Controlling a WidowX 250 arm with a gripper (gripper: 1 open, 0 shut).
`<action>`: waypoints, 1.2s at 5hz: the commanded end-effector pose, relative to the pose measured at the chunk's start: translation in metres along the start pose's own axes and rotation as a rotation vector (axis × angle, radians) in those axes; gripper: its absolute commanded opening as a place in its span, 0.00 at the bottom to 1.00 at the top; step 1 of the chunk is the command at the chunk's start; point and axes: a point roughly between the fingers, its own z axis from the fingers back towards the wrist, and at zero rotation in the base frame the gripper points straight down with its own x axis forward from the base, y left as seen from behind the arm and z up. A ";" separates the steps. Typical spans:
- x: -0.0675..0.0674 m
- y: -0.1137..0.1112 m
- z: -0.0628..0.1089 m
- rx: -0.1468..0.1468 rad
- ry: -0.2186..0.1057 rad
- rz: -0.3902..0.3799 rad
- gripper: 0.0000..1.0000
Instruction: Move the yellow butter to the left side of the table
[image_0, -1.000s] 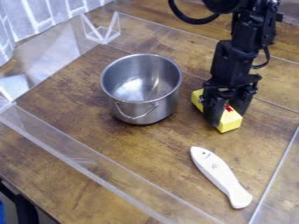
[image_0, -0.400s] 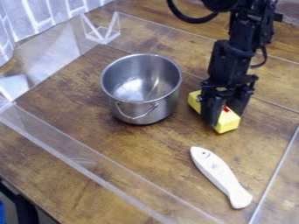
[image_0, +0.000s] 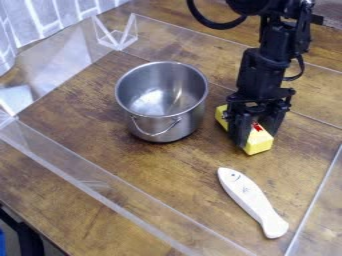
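Observation:
The yellow butter (image_0: 259, 140) is a small bright-yellow block lying on the dark wood table (image_0: 80, 120), right of centre and next to the pot. My gripper (image_0: 253, 122) points steeply down onto it. One black finger stands on each side of the block, and the jaws are closed against its sides. The gripper hides the butter's top, so only its lower yellow corner and left edge show. The butter rests on the tabletop.
A steel pot (image_0: 162, 98) with a wire handle stands just left of the butter. A white toy fish (image_0: 251, 199) lies near the front right. Clear plastic walls (image_0: 94, 185) edge the table, and bare wood lies left of the pot.

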 end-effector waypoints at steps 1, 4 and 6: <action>-0.003 0.000 0.046 -0.098 -0.023 -0.018 0.00; -0.001 -0.003 0.051 -0.096 -0.013 -0.088 0.00; -0.008 -0.007 0.033 -0.090 -0.010 -0.093 0.00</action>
